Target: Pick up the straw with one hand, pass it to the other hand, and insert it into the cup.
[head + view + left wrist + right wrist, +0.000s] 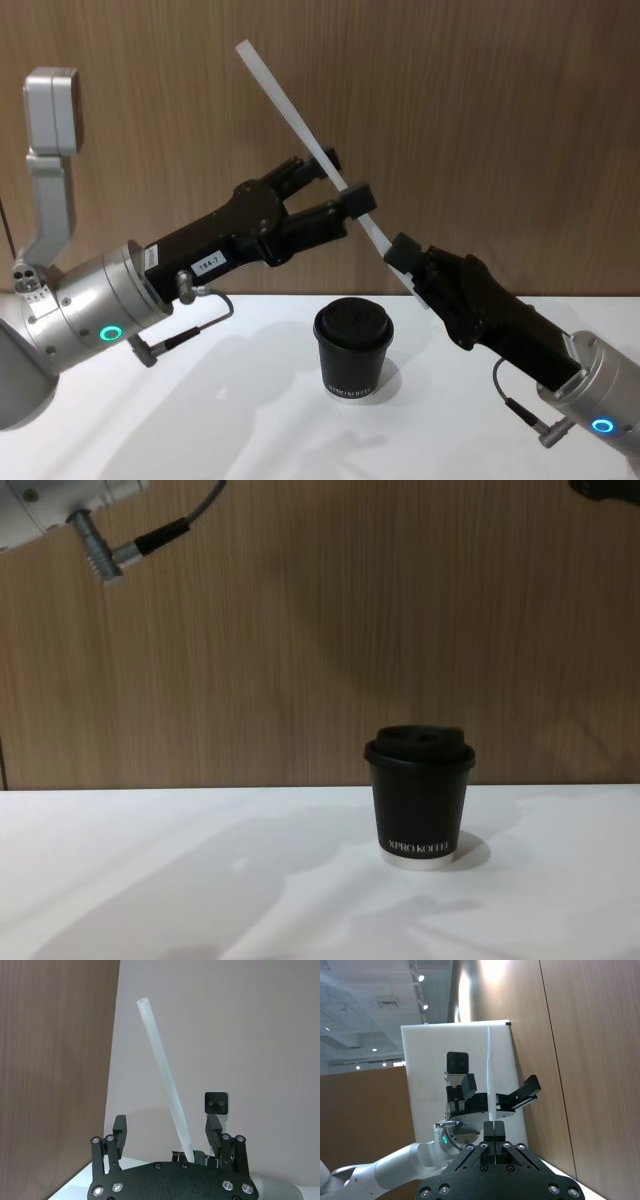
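Slanting from the middle of the head view toward its upper left, the straw [290, 105] hangs in the air above the table, well clear of the cup. Its lower end is pinched by the right gripper [400, 250], whose fingers press together on it in the right wrist view [493, 1127]. Higher up the straw, the left gripper [342, 178] reaches in from the left of the frame with its fingers spread, one on each side of the straw (whether either pad touches it I cannot tell). The left wrist view shows the same: the straw [160, 1060] rises between the parted fingers [120, 1127]. Below both grippers, at lower centre, the cup [353, 350] stands upright with its lid on, on the white table [250, 430]. A wooden wall [480, 100] backs everything.
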Robot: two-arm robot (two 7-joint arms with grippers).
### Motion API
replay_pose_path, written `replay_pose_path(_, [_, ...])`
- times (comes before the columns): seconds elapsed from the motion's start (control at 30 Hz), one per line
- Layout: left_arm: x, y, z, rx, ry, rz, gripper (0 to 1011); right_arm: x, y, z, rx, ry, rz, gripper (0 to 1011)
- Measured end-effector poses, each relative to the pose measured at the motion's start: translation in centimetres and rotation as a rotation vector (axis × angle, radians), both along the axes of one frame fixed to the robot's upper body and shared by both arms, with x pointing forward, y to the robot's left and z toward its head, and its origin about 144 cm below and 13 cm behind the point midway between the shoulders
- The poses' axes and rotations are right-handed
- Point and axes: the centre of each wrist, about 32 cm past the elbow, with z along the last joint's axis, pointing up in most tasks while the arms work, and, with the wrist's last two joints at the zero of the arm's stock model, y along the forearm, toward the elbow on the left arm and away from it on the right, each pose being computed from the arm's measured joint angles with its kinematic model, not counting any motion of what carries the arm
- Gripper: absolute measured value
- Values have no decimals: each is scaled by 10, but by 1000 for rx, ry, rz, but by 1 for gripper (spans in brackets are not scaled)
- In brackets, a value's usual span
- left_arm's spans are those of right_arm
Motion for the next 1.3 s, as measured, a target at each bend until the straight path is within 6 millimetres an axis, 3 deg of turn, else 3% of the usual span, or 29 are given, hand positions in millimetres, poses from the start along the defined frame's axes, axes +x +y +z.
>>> replay_pose_path(0.33, [1,-4,1,1,-4,-2,785,0,0,0,0,0,0,10])
replay_pose_path(0.47, [1,-5,1,2,-5,-3,619,0,0,0,0,0,0,10])
replay_pose_path(0.6, [1,-6,1,2,-6,-4,536,0,0,0,0,0,0,11])
replay_pose_path(0.87, [1,-7,1,2,-6,-4,252,0,0,0,0,0,0,10])
replay_pose_path(1.07, [1,-7,1,2,-7,-5,158,0,0,0,0,0,0,10])
replay_pose_path(1.3, [1,-7,2,3,-7,-5,116,0,0,0,0,0,0,11])
